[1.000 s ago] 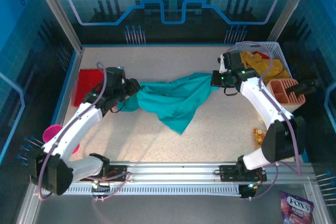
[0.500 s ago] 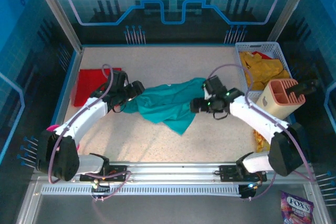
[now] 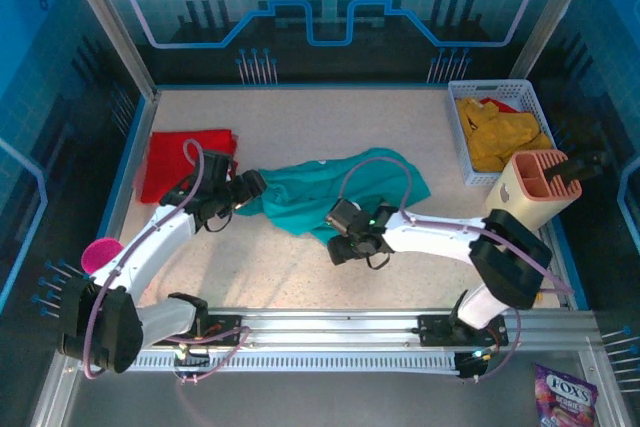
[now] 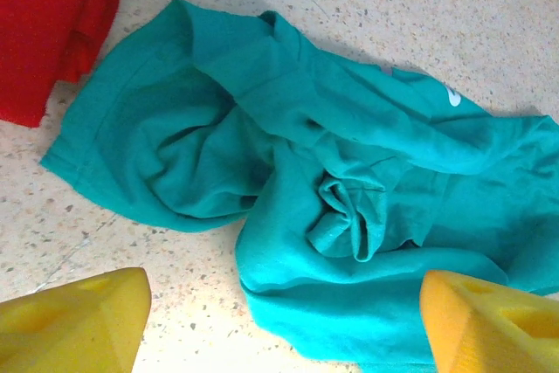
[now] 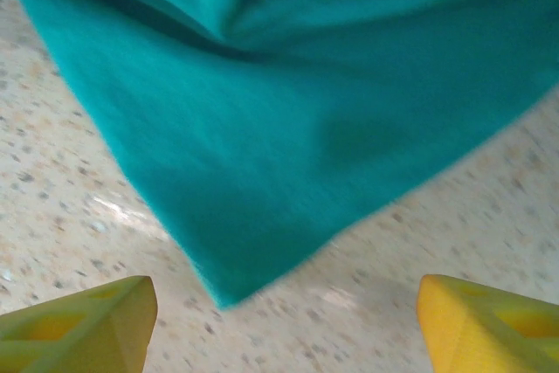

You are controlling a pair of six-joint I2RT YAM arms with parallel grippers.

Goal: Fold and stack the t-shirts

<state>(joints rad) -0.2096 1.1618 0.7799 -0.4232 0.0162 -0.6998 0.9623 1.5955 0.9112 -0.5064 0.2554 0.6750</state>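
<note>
The crumpled teal cloth t-shirt (image 3: 330, 192) lies in the middle of the table (image 3: 300, 117). The left gripper (image 4: 279, 294) is wide open and empty at its left end. The right gripper (image 5: 284, 294) is the same above its near corner.

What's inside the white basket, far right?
Crumpled mustard-yellow t-shirts fill the white basket, with a sliver of red cloth at its far edge. Whatever lies beneath them, and how many shirts there are, is covered.

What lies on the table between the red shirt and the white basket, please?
In the top view, the crumpled teal shirt lies between the red shirt and the basket, with the left tool at its left end.
</note>
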